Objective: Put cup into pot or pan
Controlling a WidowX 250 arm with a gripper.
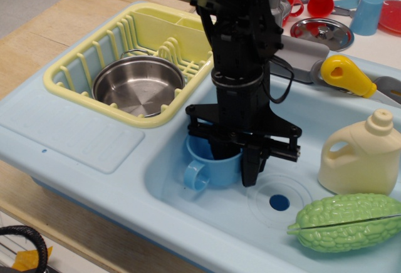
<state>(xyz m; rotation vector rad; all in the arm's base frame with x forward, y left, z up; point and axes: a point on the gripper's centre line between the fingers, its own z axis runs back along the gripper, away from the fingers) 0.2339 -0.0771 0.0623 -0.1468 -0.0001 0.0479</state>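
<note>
The light blue cup [210, 171] stands upright in the blue sink basin [188, 207], with its loop handle pointing front-left. My black gripper [237, 163] is down on it: one finger is inside the cup's mouth, the other is outside against its right wall. The jaws are narrowed onto that wall. The arm hides most of the cup's rim. The shiny steel pot [138, 86] sits empty in the yellow dish rack [78, 66], to the left of and behind the cup.
A cream toy bottle [362, 155] and a green bumpy gourd [346, 223] sit at the sink's right. A yellow toy [348, 76] lies behind them. A steel lid [322, 32], a red cup [319, 0] and a darker blue cup [369, 13] are on the back counter.
</note>
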